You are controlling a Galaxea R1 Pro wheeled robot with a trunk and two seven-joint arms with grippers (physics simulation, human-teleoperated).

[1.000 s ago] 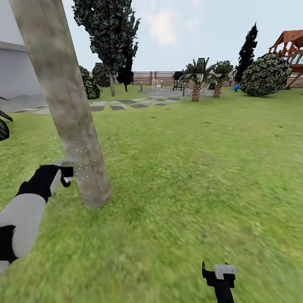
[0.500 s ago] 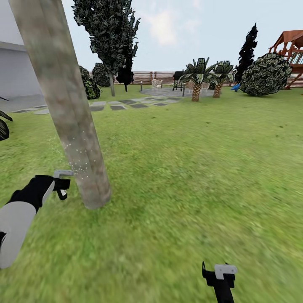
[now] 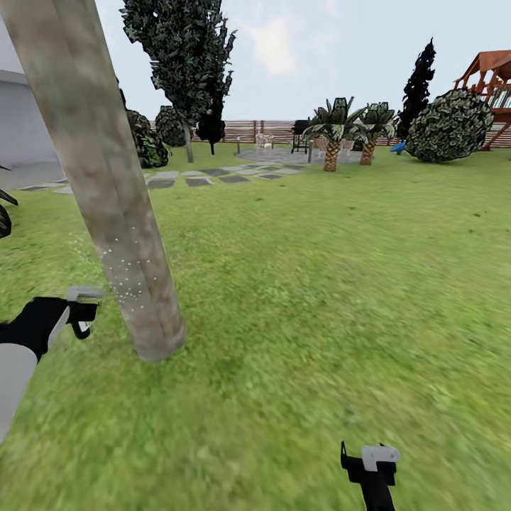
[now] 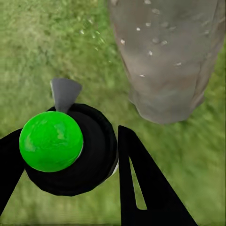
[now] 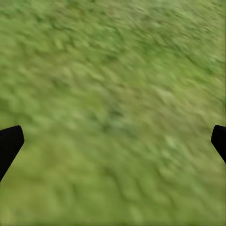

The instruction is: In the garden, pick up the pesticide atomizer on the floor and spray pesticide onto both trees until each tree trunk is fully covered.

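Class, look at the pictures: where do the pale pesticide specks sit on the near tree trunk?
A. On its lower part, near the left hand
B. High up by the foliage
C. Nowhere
A: the specks dot the lower tree trunk, level with the left hand.

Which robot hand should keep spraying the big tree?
Probably the left. The left gripper holds the sprayer right beside the tree trunk. The right gripper hangs open over bare grass.

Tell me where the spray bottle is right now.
The spray bottle sits in the left gripper, low at the left of the head view, just beside the tree trunk and above the grass.
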